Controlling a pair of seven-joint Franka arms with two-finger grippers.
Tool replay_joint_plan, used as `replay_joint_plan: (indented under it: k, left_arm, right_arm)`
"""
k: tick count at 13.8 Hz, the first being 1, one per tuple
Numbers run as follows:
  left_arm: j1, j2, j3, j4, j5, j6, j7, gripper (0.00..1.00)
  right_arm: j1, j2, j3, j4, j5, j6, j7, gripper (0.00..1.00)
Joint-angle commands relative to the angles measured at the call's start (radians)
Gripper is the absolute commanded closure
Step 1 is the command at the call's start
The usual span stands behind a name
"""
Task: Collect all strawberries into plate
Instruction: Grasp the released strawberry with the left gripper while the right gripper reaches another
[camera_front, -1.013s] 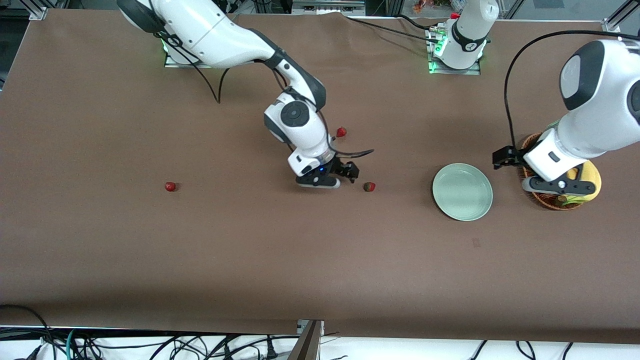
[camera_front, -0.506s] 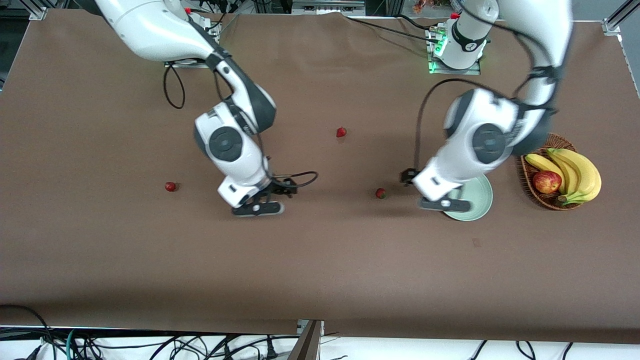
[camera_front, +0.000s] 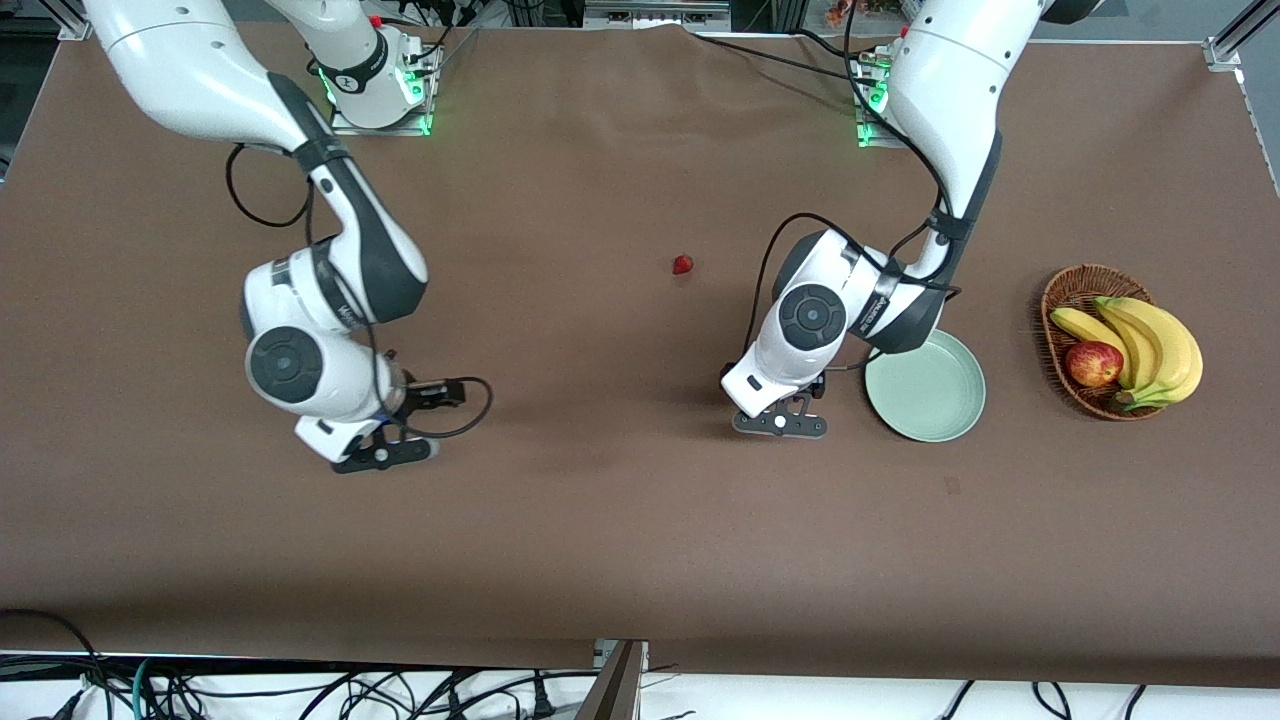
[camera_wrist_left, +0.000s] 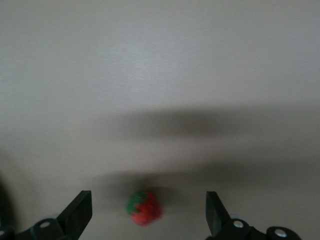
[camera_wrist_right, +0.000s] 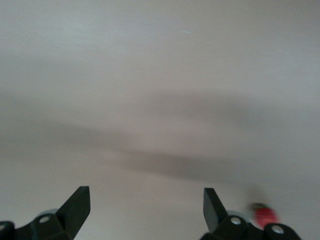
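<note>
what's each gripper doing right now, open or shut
Left gripper: open, empty, over a strawberry.
Right gripper: open, empty, a strawberry beside one finger.

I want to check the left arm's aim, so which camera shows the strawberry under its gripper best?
The left wrist view: the strawberry lies on the table between the open fingers of the left gripper. In the front view the arm hides it; the right wrist view doesn't show it.

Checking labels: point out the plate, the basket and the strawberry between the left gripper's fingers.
plate (camera_front: 935, 400), front view, bare inner floor.
basket (camera_front: 1072, 283), front view, wicker rim.
strawberry (camera_wrist_left: 145, 208), left wrist view, red body.
</note>
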Motion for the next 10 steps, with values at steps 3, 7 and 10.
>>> replay_joint_plan:
  k: [3, 7, 10]
  left_arm:
    - [-0.015, 0.003, 0.01, -0.036, 0.034, 0.019, -0.246, 0.0]
    - [0.0, -0.002, 0.005, -0.089, 0.037, 0.06, -0.315, 0.1]
    - [0.004, -0.026, -0.001, -0.127, -0.044, 0.062, -0.344, 0.25]
  right_arm:
    - [0.002, -0.022, -0.14, -0.049, -0.014, -0.025, -0.178, 0.0]
    - [0.001, -0.053, -0.191, -0.144, -0.015, -0.005, -0.186, 0.0]
    - [-0.001, -0.093, -0.234, -0.263, -0.011, 0.097, -0.203, 0.0]
